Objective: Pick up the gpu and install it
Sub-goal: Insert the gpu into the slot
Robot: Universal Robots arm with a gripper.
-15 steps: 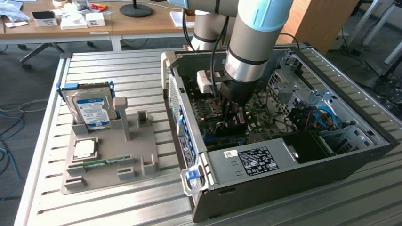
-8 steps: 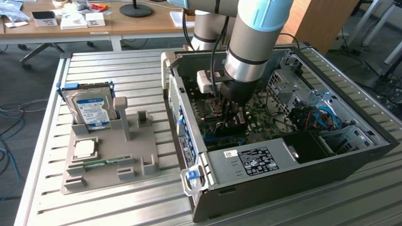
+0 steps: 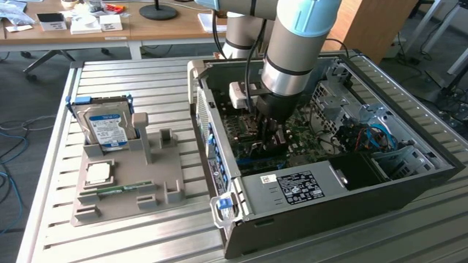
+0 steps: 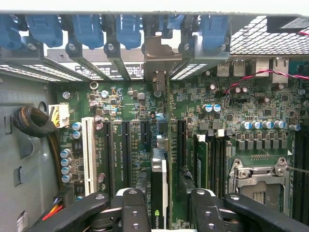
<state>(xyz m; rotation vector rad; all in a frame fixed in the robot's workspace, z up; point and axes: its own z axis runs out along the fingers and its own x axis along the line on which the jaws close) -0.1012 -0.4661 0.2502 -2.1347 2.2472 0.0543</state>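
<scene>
On the exterior view's left, a drive [image 3: 107,129] is standing in a grey holder [image 3: 131,186] on the slatted table [image 3: 58,235]. To the right, the arm [image 3: 296,49] is reaching down into the open case [image 3: 409,181]. The gripper [image 4: 161,205] is part open, with the gpu [image 4: 159,183] standing edge-on between its fingers [image 4: 133,208] at the motherboard [image 4: 231,106], among the slots [image 4: 181,140] and below the blue clips [image 4: 128,29].

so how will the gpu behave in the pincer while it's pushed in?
The gpu, a thin card standing edge-on in the open pincer, probably stays stiff but could twist if pushed off-axis. Likely light. Exposed components suggest it is fragile, as is the motherboard beneath.
</scene>
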